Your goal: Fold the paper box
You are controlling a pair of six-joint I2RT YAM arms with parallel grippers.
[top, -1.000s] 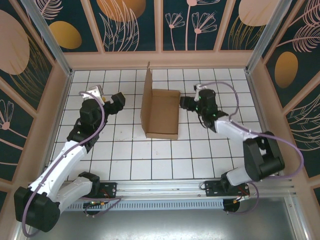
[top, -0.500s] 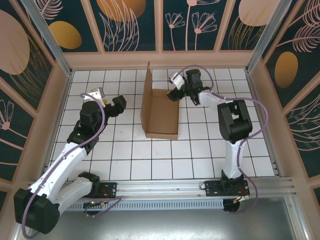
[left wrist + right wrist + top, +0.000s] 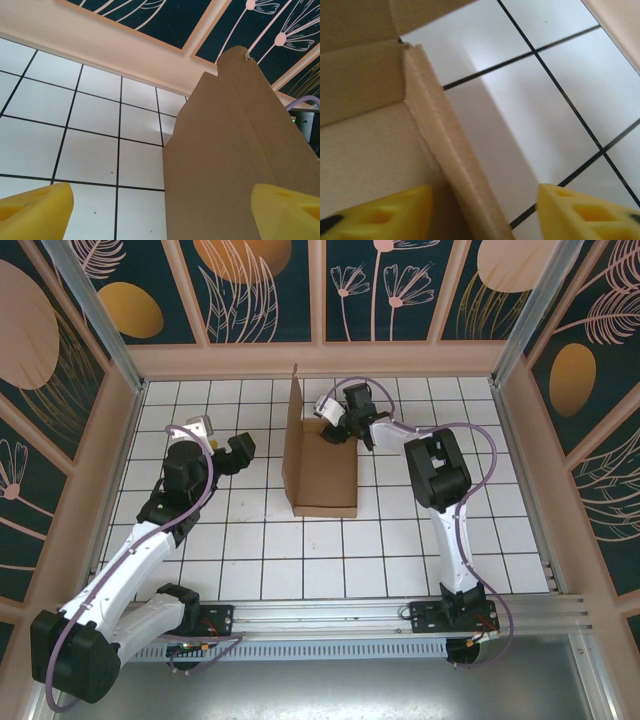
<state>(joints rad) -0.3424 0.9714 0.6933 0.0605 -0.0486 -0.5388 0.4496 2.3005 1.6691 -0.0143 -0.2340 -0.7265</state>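
Swinging in from the right, the right gripper now straddles the far flap of the paper box mid-table, jaws apart; closing askew could crumple it. Left gripper hangs wide open to the box's left.

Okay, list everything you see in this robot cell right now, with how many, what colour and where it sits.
paper box: one, plain brown, mid-table, left panel upright
table: one, white tiles with dark lines, under everything
wall panels: several, dark teal with peach plant shapes, around the table
rail: one, silver, near edge
cables: purple, along both arms
left arm: one, white and black, left side
right arm: one, white and black, right side
left hand: one, black, open, left of the box, apart from it
right hand: one, black, at the box's far end, jaws either side of a cardboard edge
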